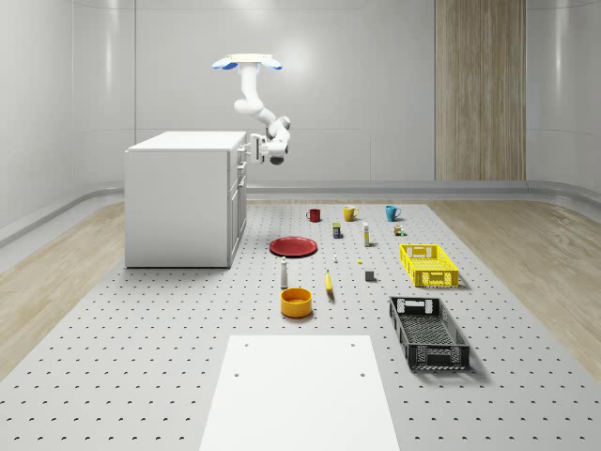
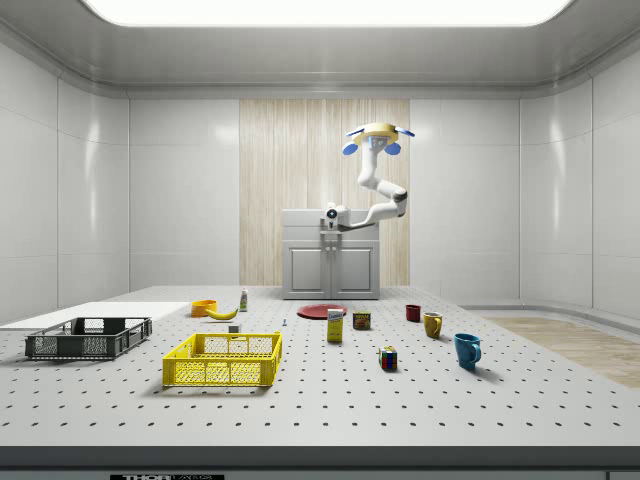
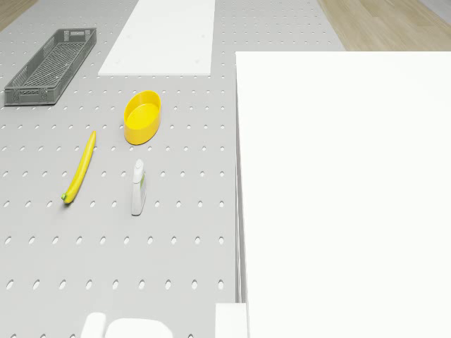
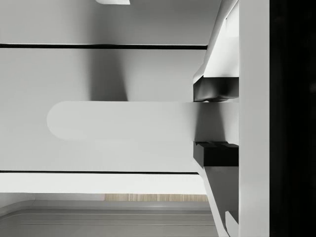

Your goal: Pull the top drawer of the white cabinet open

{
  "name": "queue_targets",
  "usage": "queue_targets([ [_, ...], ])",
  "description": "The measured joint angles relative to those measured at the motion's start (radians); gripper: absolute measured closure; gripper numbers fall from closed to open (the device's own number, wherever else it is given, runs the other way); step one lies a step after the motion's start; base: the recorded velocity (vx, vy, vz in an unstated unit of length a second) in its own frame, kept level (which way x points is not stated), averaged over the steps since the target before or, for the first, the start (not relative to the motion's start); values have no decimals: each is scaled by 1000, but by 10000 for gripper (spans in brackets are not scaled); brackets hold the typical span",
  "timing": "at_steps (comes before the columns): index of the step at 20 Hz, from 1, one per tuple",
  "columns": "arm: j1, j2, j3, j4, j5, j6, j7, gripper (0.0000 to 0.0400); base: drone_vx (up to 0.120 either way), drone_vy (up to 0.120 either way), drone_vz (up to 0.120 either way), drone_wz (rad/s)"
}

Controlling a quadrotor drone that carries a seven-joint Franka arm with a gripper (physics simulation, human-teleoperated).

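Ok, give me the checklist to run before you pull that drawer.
1. Hand straddles the handle: ok.
2. Pads pressed on both handle edges: ok.
3. Top drawer shut, not yet pulled: ok.
4. Drone hovering over the white cabinet front edge: ok.
5. Red plate lies low on the table, below the pull path: ok.

The cabinet (image 1: 178,202) looks smooth, white and matt, like painted board. The table (image 1: 141,319) is grey, dull and full of small holes. The yellow crate (image 1: 429,266) and black crate (image 1: 428,332) look like plastic mesh. The red plate (image 1: 293,247) shines a little. The back wall has one wood panel (image 1: 480,89).
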Motion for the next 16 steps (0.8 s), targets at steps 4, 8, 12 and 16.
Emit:
queue_targets([
  [4,9,-10,-15,13,-18,-8,12,289,0,0,0,0],
  [8,18,-20,-30,26,-36,-15,23,293,0,0,0,0],
  [12,27,-29,-41,35,-51,-19,33,294,0,0,0,0],
  [16,36,-39,-53,46,-67,-24,43,295,0,0,0,0],
])
